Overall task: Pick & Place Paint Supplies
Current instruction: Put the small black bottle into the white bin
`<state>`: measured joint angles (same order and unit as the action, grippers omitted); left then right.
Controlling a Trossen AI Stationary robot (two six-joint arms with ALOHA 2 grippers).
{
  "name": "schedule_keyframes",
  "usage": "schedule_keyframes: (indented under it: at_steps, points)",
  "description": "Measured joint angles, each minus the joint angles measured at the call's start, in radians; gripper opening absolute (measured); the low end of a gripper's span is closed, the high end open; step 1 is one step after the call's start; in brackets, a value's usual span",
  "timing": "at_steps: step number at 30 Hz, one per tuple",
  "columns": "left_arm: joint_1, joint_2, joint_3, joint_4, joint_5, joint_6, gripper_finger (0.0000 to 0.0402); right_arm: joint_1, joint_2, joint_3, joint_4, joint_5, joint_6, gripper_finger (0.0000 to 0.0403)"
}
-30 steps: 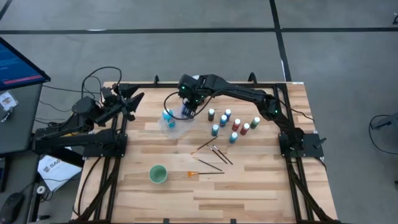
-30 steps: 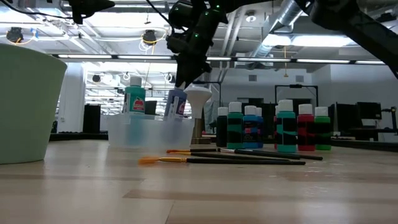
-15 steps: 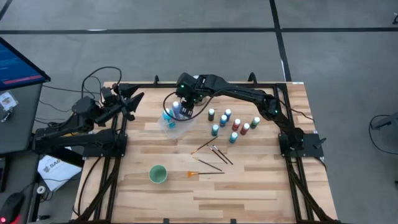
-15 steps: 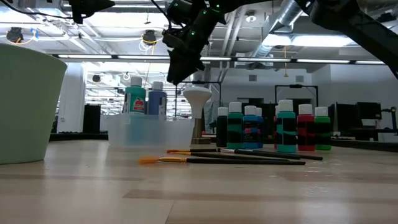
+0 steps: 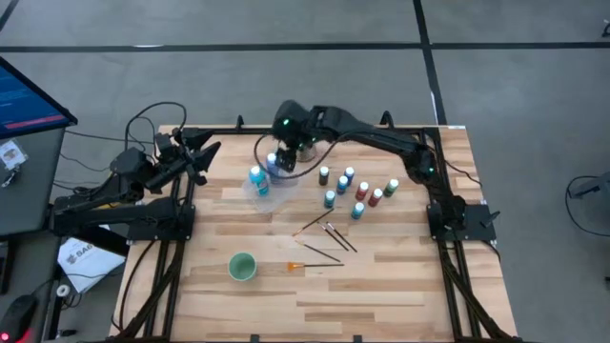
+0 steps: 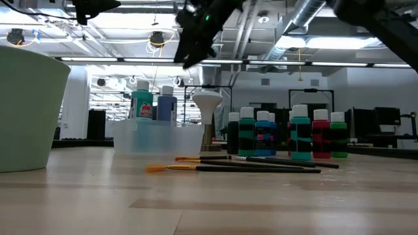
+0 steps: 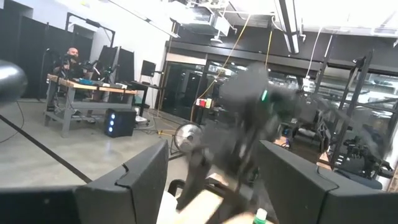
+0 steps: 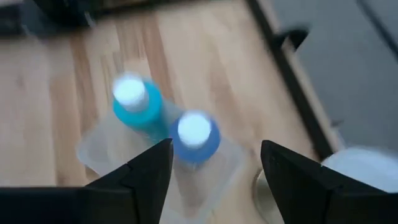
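The right end effector [image 5: 286,143] hangs above the clear tray [image 5: 264,187] at the far middle of the tabletop [image 5: 400,276], its fingers [image 8: 140,177] spread apart and holding nothing. Directly below it a blue bottle [image 8: 195,137] stands upright in the tray, just beside a teal bottle [image 8: 138,102]. The other bottles [image 5: 357,191] cluster to the right of the tray, well apart from it. The brushes [image 5: 324,243] lie nearer, close to a green cup [image 5: 242,267]. The left end effector [image 5: 205,157] waits at the far left, open and empty.
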<state>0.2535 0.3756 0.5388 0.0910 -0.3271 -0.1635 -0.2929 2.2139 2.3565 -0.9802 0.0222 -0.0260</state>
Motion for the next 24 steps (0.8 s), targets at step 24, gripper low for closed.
schedule_keyframes:
  at_steps: [24]
  points:
    - [-0.006,0.31,0.084,0.004,0.173,-0.079,0.0231,-0.054,-0.474,-0.003,-0.529,0.056,0.145,0.023]
